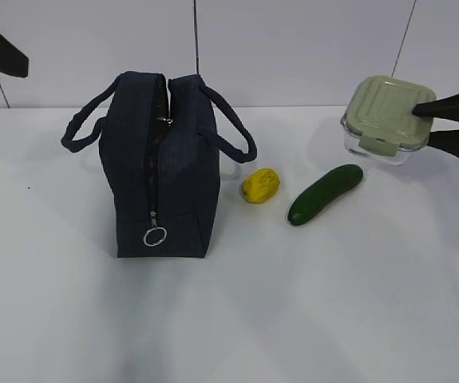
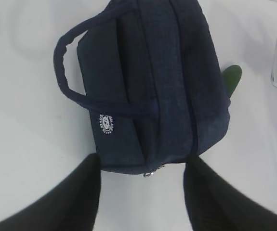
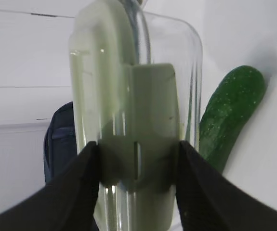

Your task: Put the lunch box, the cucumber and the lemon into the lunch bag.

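Right of the upright navy fabric lunch bag (image 1: 164,171) — lemon (image 1: 261,185) and bumpy cucumber (image 1: 325,194) lying just beside it on the white counter (image 1: 293,319) — the right gripper (image 3: 136,161) clamps the clear, ribbed-lidded lunch box (image 1: 385,118) aloft, while the left gripper (image 2: 143,180) hangs spread, empty, over the bag.

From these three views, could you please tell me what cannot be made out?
- Inside of the lunch bag: the exterior view shows only a dark slit at its top; the left wrist view shows only its outside.
- Lemon: absent from both wrist views.
- Lunch box contents: unclear through the glass.
- Left gripper: exterior view cuts it off at the edge.
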Available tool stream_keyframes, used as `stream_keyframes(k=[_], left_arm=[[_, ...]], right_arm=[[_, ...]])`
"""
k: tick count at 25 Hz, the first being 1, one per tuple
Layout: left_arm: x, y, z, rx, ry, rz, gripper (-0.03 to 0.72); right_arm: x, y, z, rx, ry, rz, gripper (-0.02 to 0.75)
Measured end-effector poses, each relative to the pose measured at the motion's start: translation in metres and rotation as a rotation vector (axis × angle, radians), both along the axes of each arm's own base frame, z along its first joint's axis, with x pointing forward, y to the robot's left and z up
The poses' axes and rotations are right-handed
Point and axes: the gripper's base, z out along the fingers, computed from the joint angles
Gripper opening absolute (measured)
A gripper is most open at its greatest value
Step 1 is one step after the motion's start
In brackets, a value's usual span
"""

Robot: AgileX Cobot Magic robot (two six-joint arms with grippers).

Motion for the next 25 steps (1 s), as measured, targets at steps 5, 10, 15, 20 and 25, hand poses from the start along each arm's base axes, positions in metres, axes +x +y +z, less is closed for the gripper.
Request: stream_keyframes(k=[5,10,15,20,25], left_arm=[[0.02,-0.003,-0.007,-0.037,0.047,-0.014,0.441],[0.033,-0.011,-0.017,-0.046,0.085,-0.039,0.445],[0.045,-0.041,-0.024,-0.039,0.099,-0.121,0.445],[0.064,-0.052,-0.037,-0.036,0.124,-0.146,0.446],[0.081,-0.055,-0.05,-0.028,0.14,-0.143,0.446]], right_arm=[[0.003,0.022,0.0,0.0,0.0,0.055,0.347],[0.005,0.035,0.0,0.0,0.0,0.09,0.347],[0.005,0.043,0.0,0.0,0.0,0.109,0.347],[0.005,0.043,0.0,0.002,0.003,0.11,0.347],[0.005,0.043,0.0,0.002,0.003,0.11,0.347]])
